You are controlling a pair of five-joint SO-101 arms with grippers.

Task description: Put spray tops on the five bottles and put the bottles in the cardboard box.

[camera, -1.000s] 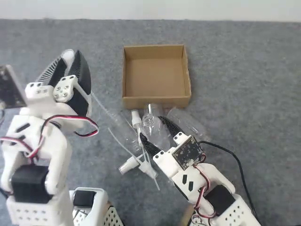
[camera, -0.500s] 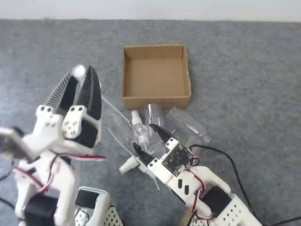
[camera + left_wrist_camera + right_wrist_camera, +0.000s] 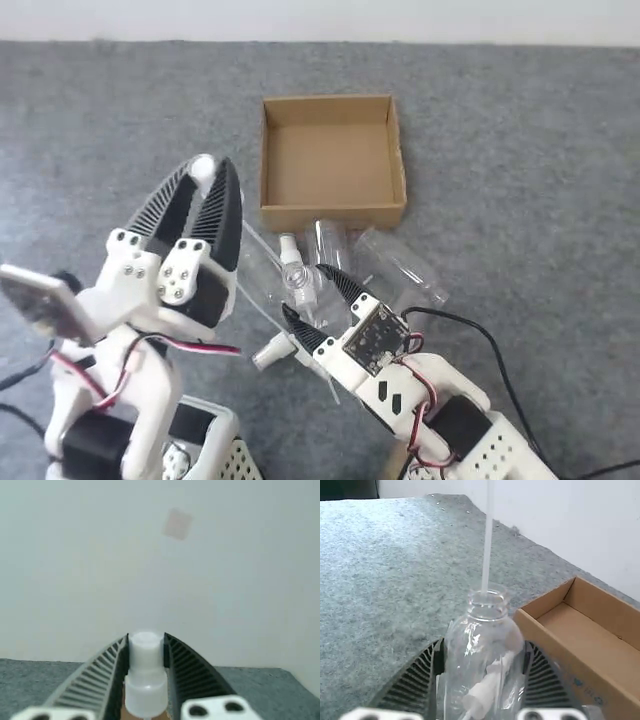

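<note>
Left fingers (image 3: 100,680) clamp a spray top (image 3: 145,675), its bottom cut off; right fingers (image 3: 410,682) grip a bottle (image 3: 480,630), base out of frame.

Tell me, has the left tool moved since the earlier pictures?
Yes. The left tool, shut on a spray top, has come closer to the cardboard box, towards its left wall.

White plastic arms (image 3: 120,310) carry black ribbed end effectors (image 3: 205,168) and red-black cables (image 3: 190,345).

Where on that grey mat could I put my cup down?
Bare mat lies right of the cardboard box, and left of it beyond the left hand. Crowded between the box and the right hand: bottles and spray tops lie there.
</note>
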